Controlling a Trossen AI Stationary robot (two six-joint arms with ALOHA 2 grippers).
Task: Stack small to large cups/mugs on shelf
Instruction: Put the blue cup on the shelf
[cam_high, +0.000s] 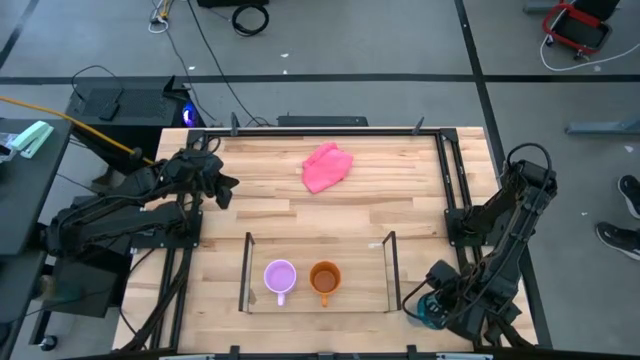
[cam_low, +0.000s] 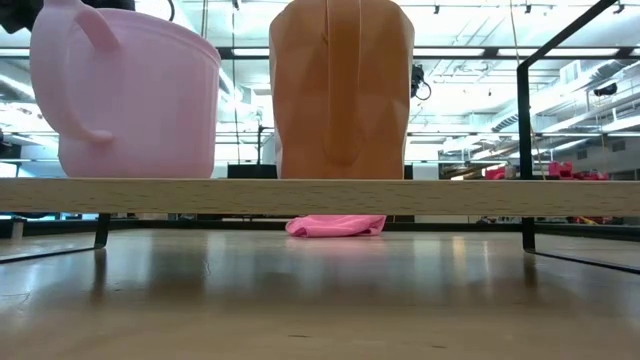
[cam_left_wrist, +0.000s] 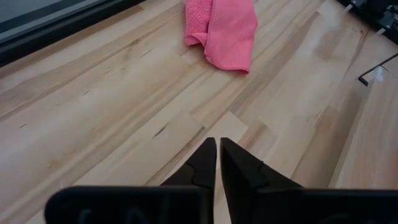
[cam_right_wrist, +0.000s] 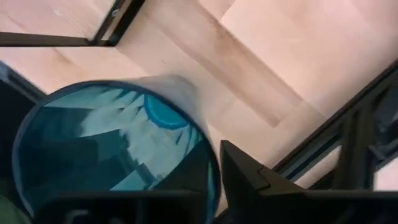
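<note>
A lilac mug and an orange mug stand side by side on the shelf, near its left end, bottoms on its wood board. The teal cup is at the table's near right corner, outside the shelf's right wall. My right gripper points down over it, shut on its rim. My left gripper hangs shut and empty above the table's far left part. My right gripper has the teal cup's rim between its two fingers, one finger inside the cup and one finger outside the wall. The fingers come from above, pointing down. The cup's mouth faces up; whether its bottom is on the table I cannot tell.
A crumpled pink cloth lies on the table's far middle. Dark frame rails run along the right edge close to the right arm. Bare wood shows on the shelf to the right of the orange mug.
</note>
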